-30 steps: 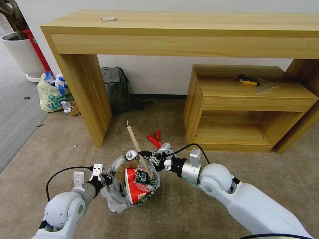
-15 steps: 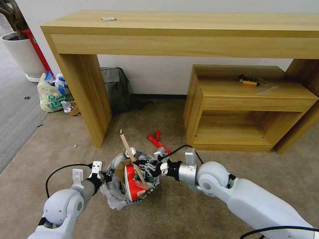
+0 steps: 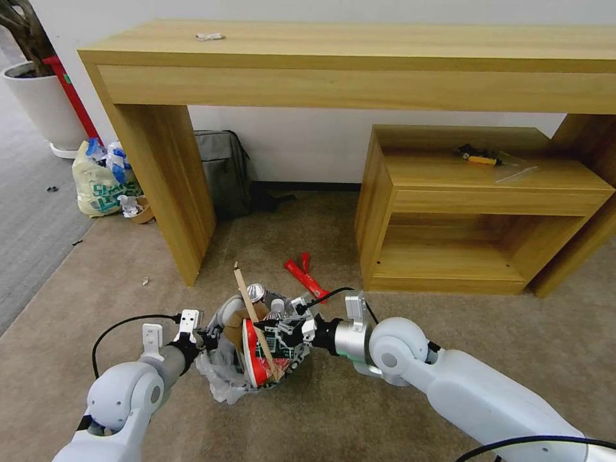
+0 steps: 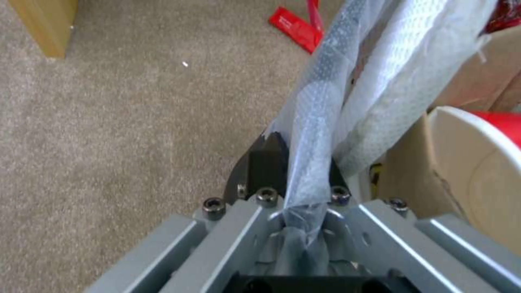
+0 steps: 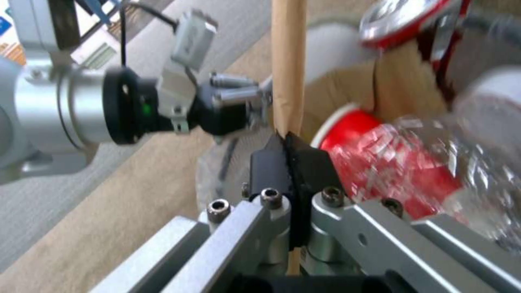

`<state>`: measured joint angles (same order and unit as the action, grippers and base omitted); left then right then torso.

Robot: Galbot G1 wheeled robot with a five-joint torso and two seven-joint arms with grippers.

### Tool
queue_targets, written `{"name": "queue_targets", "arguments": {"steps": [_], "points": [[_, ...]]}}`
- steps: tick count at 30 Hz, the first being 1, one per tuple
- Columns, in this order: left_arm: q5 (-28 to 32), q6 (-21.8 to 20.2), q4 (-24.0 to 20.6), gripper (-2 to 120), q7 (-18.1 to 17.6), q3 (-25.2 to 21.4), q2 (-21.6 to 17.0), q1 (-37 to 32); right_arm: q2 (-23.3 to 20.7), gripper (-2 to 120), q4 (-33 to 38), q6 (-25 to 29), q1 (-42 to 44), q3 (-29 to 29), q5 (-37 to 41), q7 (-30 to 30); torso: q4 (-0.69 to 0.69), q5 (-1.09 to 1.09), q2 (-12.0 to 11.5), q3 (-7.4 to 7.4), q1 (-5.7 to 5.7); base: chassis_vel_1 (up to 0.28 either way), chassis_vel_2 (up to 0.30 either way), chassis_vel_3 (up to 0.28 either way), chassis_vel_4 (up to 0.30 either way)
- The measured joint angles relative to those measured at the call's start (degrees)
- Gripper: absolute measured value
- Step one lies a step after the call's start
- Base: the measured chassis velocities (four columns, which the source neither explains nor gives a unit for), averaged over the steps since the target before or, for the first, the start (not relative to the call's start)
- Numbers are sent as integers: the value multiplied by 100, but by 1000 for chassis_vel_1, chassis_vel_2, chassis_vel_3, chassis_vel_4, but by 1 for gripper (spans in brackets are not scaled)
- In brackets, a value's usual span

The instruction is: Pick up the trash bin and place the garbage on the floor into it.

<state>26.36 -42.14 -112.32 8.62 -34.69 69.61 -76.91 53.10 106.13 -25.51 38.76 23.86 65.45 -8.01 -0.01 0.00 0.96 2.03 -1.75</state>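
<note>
Lowered since the earlier frame, right gripper (image 3: 269, 325) clamps thin brown cardboard strip (image 3: 255, 321) over small black bag-lined trash bin (image 3: 226, 378); left gripper (image 3: 204, 341) pinches its translucent liner on beige carpet (image 3: 96, 289).

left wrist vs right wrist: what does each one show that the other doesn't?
Left wrist alone: left gripper clamped on the trash bin liner, red wrapper lying on the floor. Right wrist alone: right gripper pinching the wooden stick, the crushed can. Both: the red paper cup in the bin.
</note>
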Motion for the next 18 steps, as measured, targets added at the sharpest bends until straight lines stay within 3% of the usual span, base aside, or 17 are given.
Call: {"name": "queue_targets", "arguments": {"steps": [11,18], "points": [[24,0,23,0,1,2,-19,33,78,0,-164,-113,-86,35,48,16,0,0,0,0,0,0,0,0,0],[22,0,19,0,4,4,-11,31,50,28,-110,-28,-84,-1,-49,44,0,0,0,0,0,0,0,0,0]]}}
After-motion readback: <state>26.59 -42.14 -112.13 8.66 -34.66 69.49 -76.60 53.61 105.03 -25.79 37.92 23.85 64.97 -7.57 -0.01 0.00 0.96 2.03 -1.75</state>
